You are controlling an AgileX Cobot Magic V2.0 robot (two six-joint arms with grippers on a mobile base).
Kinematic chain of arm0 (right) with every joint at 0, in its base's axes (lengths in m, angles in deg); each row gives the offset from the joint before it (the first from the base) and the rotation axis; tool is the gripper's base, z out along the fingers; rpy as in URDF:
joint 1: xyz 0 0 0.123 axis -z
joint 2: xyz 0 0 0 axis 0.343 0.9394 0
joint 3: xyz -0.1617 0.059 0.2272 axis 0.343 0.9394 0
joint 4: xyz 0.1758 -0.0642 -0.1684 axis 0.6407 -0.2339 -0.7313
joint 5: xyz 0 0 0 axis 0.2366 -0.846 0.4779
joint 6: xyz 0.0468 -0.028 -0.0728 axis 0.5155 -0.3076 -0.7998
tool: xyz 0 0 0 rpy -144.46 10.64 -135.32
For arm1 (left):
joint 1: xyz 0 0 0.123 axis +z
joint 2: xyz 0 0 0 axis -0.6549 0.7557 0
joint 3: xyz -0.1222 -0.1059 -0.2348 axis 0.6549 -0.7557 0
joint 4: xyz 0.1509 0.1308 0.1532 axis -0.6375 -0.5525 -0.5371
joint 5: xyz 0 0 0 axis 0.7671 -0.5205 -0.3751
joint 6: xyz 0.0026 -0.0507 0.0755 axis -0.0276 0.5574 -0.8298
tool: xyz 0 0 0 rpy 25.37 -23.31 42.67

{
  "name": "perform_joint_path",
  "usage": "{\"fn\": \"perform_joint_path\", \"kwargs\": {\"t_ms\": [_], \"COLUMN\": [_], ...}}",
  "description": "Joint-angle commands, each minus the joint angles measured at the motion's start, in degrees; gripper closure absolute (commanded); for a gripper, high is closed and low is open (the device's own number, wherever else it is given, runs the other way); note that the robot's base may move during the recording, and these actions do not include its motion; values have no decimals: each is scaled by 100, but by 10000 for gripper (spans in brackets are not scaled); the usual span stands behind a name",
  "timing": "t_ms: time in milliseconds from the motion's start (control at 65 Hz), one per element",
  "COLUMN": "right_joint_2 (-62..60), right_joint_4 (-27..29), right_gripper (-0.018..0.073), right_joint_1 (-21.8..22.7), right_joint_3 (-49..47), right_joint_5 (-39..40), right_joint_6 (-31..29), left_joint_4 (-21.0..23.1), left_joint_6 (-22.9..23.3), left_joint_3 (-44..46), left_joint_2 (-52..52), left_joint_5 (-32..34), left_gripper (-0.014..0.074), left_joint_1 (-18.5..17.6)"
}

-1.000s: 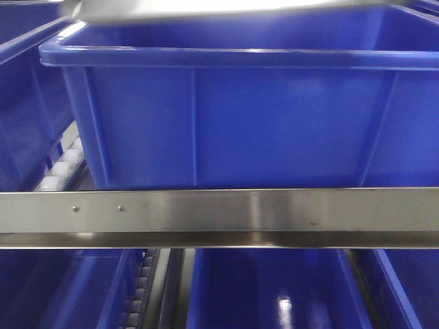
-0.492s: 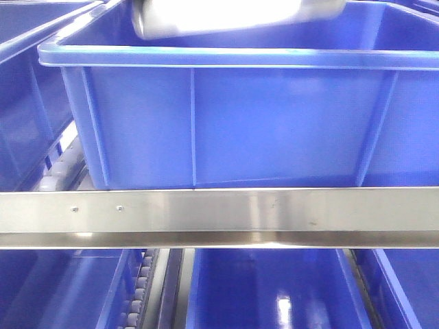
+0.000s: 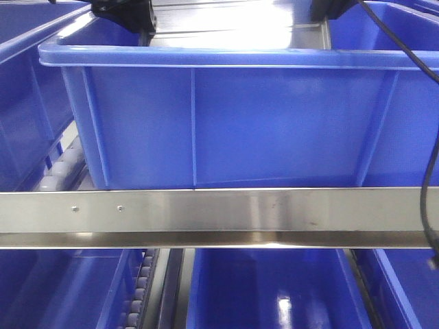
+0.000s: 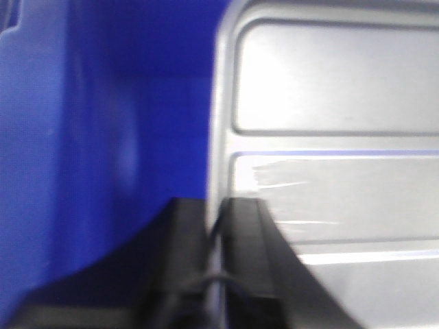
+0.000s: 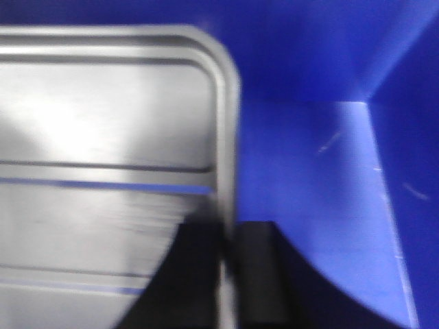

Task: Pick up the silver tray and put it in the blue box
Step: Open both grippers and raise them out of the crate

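The silver tray (image 3: pixel 233 27) sits inside the blue box (image 3: pixel 226 123), each short rim pinched by the left gripper (image 4: pixel 216 226) and right gripper (image 5: pixel 230 240) (blue floor free beyond both edges); a steel rail (image 3: pixel 219 212) runs below.

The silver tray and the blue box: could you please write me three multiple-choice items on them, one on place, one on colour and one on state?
1. Where is the silver tray?
A. On the steel rail
B. Inside the top of the blue box
C. In a lower crate

2. What colour is the box wall beside the tray?
A. Blue
B. Green
C. Grey

3. How is the tray held?
A. By no gripper
B. By one gripper only
C. By both, the left gripper and right gripper, each on a side rim

Answers: 1 B, the front view shows it behind the box's near rim. 2 A, both wrist views show blue walls. 3 C, each wrist view shows fingers either side of the tray's rim.
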Motion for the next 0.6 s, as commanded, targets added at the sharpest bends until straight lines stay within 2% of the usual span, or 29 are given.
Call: {"fn": "perform_joint_path", "kwargs": {"t_ms": [0, 77, 462, 538, 585], "right_joint_2": [-254, -254, -254, -260, -275], "right_joint_4": [-131, -168, -196, -196, -196], "right_gripper": [145, 112, 112, 135, 190], "right_joint_1": [-18, 50, 86, 86, 86], "right_joint_3": [-243, -243, -243, -243, -243], "right_joint_5": [724, 600, 569, 595, 595], "right_joint_6": [-24, -24, -24, -24, -24], "left_joint_4": [-66, -55, -64, -75, -75], "left_joint_6": [7, 7, 7, 7, 7], "left_joint_3": [247, 247, 247, 247, 247], "left_joint_2": [-298, -298, -298, -298, -310], "left_joint_5": [703, 598, 513, 524, 524], "left_gripper": [464, 461, 461, 472, 503], "left_joint_1": [-52, 21, 71, 71, 71]}}
